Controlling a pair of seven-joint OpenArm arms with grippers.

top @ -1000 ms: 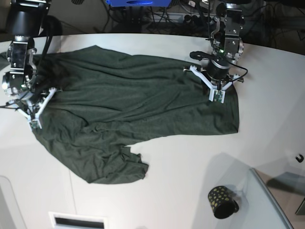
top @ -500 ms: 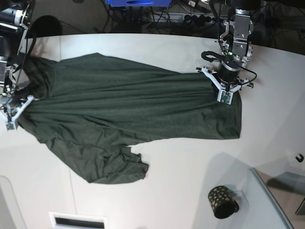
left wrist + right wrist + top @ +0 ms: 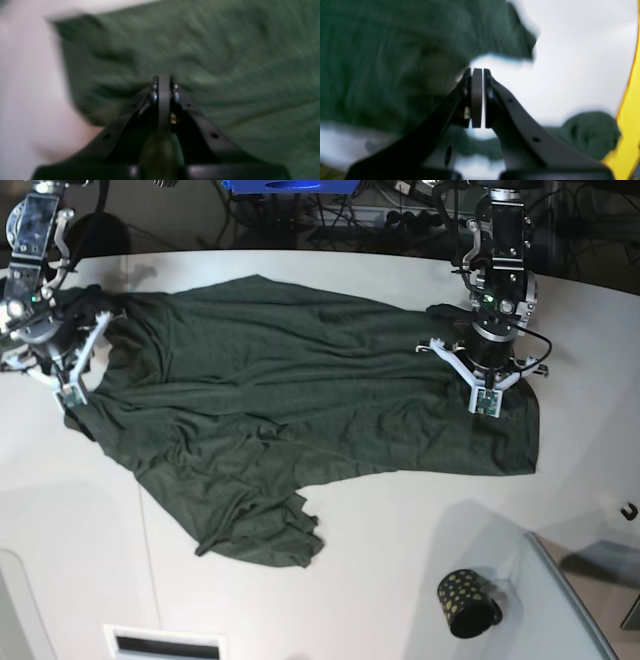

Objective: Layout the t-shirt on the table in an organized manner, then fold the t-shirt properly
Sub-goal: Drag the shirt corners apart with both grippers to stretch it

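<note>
Base view: the t-shirt (image 3: pixel 300 400) sprawls across the table (image 3: pixel 400 530), rumpled at lower left. Left wrist view — the left gripper (image 3: pixel 163 86) pinches cloth. Right wrist view — the right gripper (image 3: pixel 477 97) looks nearly closed; a slipping hem would bunch the shirt.

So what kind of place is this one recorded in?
Most likely a robotics lab bench, not a home: two arms work a green t-shirt on a bare white table, tangled cables run along its far edge, and a lone dotted black cup sits nearby.
</note>
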